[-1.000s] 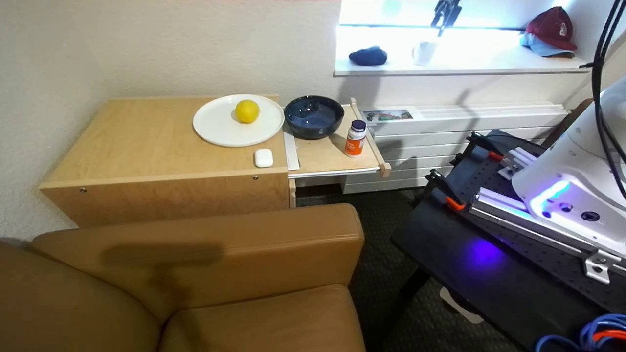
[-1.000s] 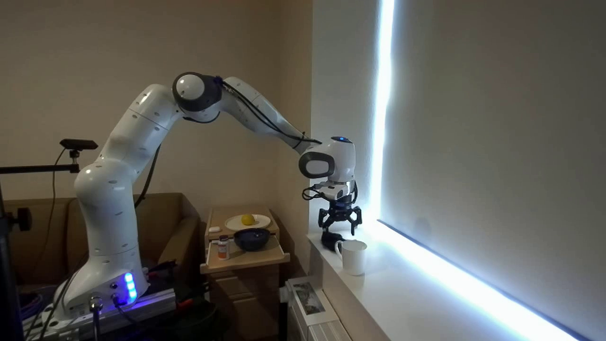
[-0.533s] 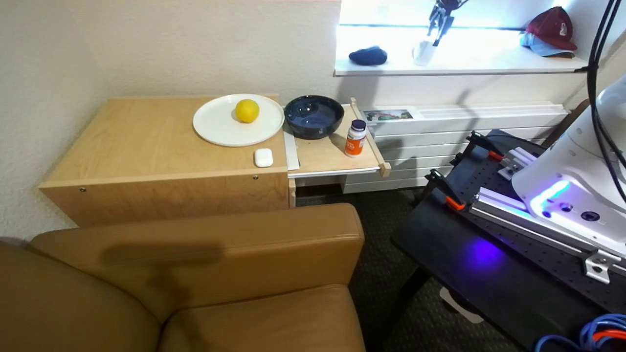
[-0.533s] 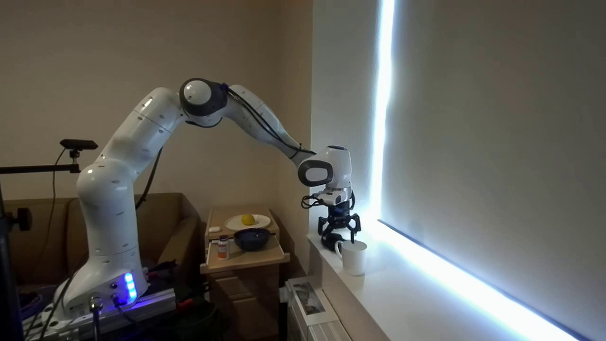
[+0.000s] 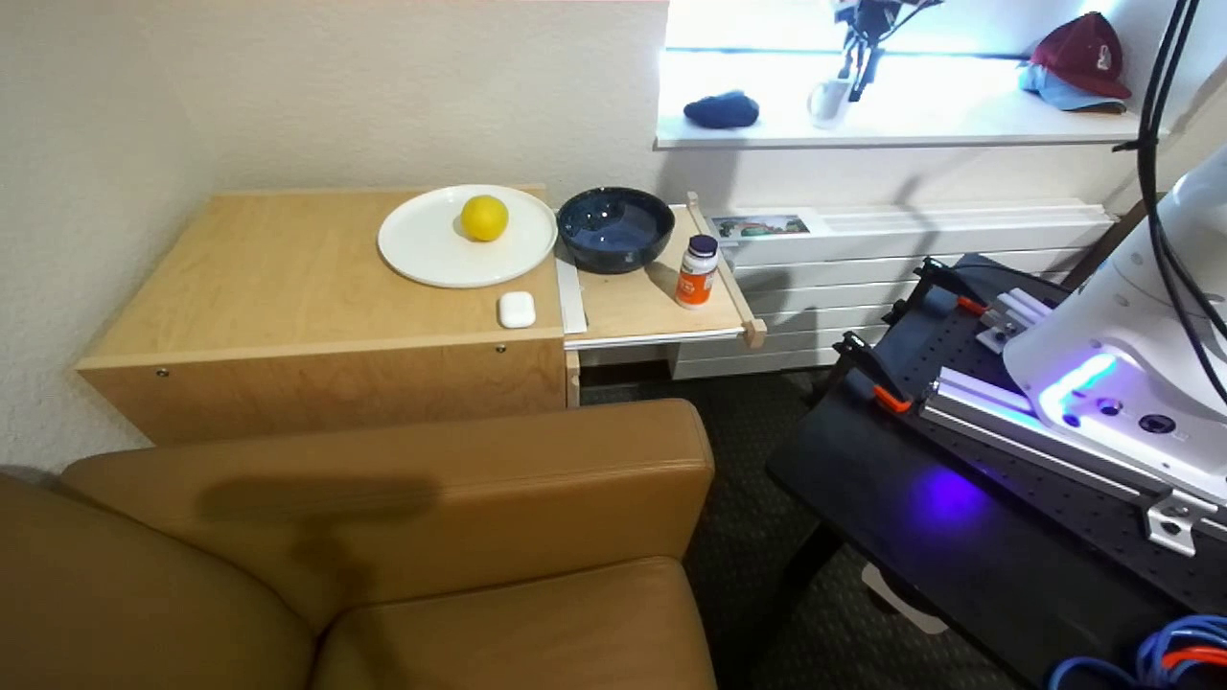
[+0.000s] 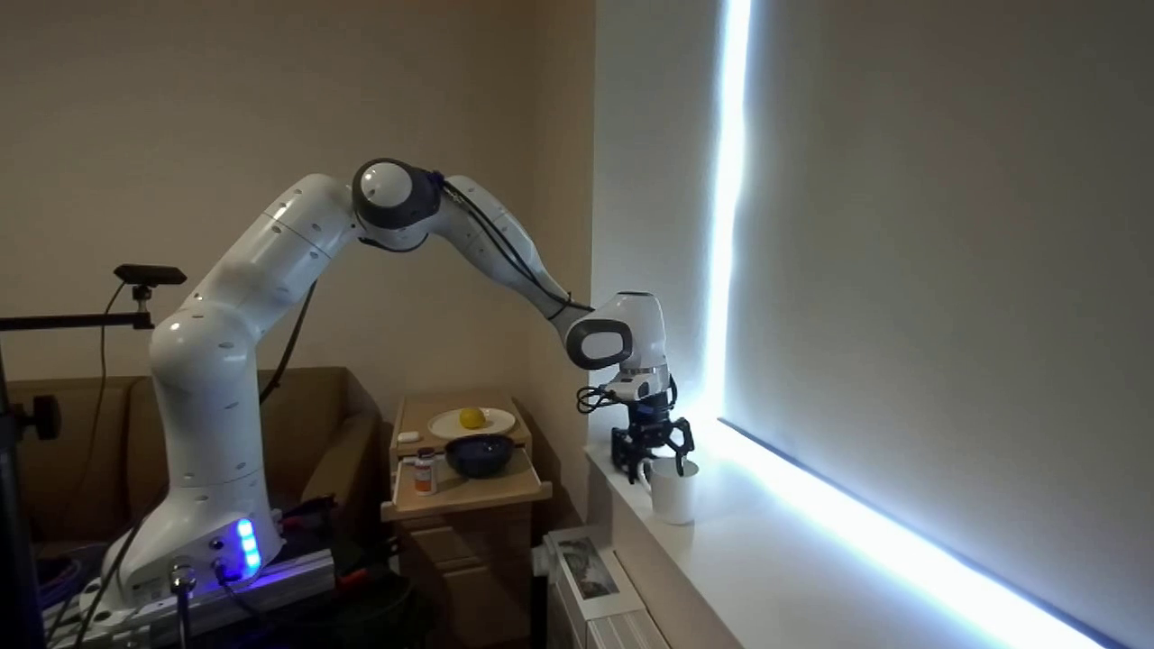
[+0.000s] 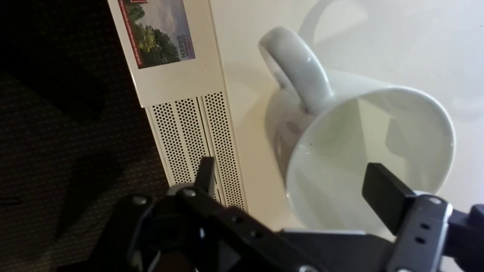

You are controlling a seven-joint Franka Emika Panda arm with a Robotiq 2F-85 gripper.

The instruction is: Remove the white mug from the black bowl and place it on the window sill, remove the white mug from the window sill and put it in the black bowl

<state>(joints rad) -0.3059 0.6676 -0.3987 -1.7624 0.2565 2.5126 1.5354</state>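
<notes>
The white mug (image 6: 674, 496) stands upright on the window sill (image 6: 775, 586). It also shows in an exterior view (image 5: 826, 105) and large in the wrist view (image 7: 332, 162), its handle toward the picture's top left. My gripper (image 7: 294, 181) is open. One finger is over the mug's mouth, at or just inside the rim; the other is outside, toward the sill's room-side edge. The mug's wall lies between them, not gripped. The gripper also shows in both exterior views (image 6: 655, 475) (image 5: 853, 86). The black bowl (image 5: 615, 230) is empty on the pulled-out wooden shelf.
A white plate (image 5: 422, 240) with a yellow fruit (image 5: 484, 218) is beside the bowl, and a pill bottle (image 5: 696, 273) is on its other side. A dark soft item (image 5: 722, 110) and caps (image 5: 1078, 62) lie on the sill. A radiator (image 5: 920, 230) runs below it.
My gripper has come down to the mug and turned somewhat, so that one finger is now at the mug's mouth. The mug and bowl have not moved.
</notes>
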